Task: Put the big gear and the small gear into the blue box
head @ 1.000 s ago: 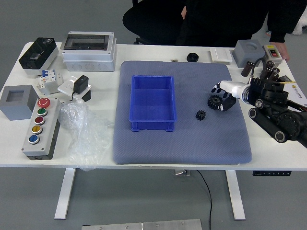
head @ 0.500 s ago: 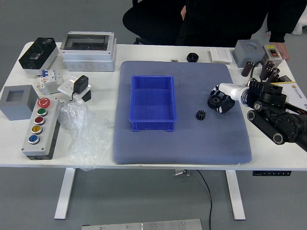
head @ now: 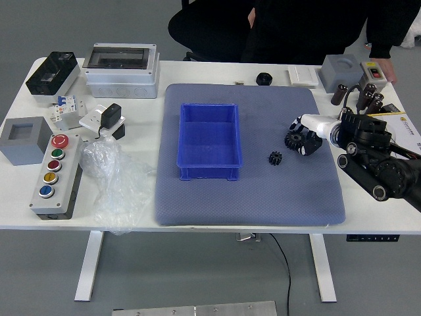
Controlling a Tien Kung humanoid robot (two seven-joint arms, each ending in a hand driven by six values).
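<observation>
Pickup is looking imminent: the right hand [head: 323, 125] is meeting the big gear [head: 293, 140], its hold impossible to tell; the small gear [head: 275, 158] is waiting.

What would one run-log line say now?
right hand: at big gear, grip unclear | small gear: on mat | blue box: neither gear inside | left hand: unseen

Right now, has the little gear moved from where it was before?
No. The small gear sits in the same spot on the mat, right of the blue box.
</observation>
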